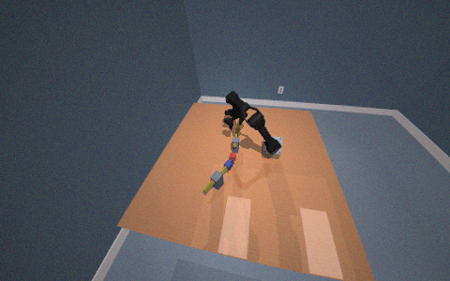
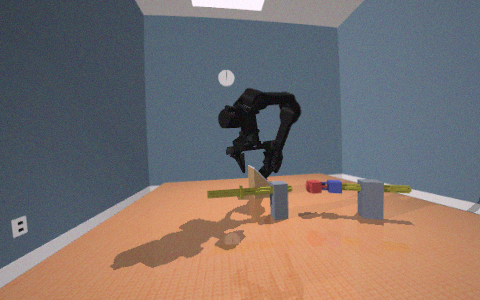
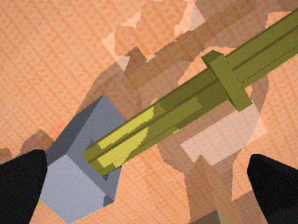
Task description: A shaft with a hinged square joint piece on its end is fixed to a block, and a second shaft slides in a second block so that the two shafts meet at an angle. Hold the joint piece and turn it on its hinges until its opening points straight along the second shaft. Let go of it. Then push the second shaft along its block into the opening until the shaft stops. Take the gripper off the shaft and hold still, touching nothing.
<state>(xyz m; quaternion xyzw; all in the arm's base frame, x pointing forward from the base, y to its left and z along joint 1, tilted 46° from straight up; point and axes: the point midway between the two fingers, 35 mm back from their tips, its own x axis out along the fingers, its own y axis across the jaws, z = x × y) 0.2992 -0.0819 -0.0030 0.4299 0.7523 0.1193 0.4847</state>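
Shaft two [image 1: 237,128] [image 2: 224,193] [image 3: 175,105] lies below the open tool [image 1: 231,123] [image 2: 256,167] [image 3: 150,163], untouched.

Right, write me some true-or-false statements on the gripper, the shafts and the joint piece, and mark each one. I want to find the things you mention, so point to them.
1. The black parallel-jaw gripper [image 1: 230,120] [image 2: 254,161] [image 3: 150,163] is open. True.
2. The red square joint piece [image 1: 232,156] [image 2: 314,186] is clamped in the gripper. False: nothing is between its fingers.
3. In the exterior view, a gap separates the joint piece from the yellow-green sliding shaft [image 1: 237,128] [image 2: 224,193] [image 3: 190,95]. True.
4. The blue square piece [image 1: 229,165] [image 2: 334,186] sits on the sliding shaft. False: it is on the end of the other yellow-green shaft [image 1: 207,188] [image 2: 397,188].
5. The sliding shaft runs through a grey block [image 1: 235,144] [image 2: 279,201] [image 3: 70,187]. True.
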